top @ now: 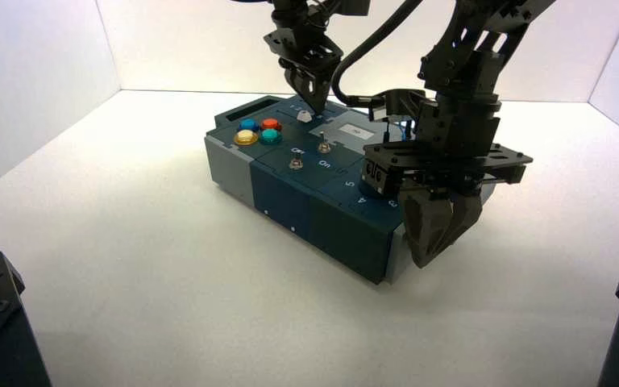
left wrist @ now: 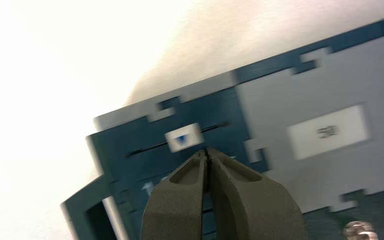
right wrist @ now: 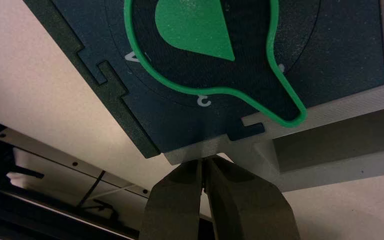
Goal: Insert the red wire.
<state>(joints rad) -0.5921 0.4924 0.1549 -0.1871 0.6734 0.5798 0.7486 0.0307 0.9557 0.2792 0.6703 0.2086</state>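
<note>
Closed left hand (left wrist: pixel 207 153) beside white slider (left wrist: pixel 183 137)

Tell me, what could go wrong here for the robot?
The left gripper, fingers shut, hovers right over the white slider; it might knock it by accident. The right gripper, also shut, hangs at the box's near corner beside the green knob and could bump either. No red wire shows in any view, so neither holds it.

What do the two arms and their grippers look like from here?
Both arms are black, angular linkages with visible screws. A thick black cable loops between them. Left gripper and right gripper each end in two tapered, wedge-shaped fingers, matte grey-brown with shallow recessed panels.
</note>
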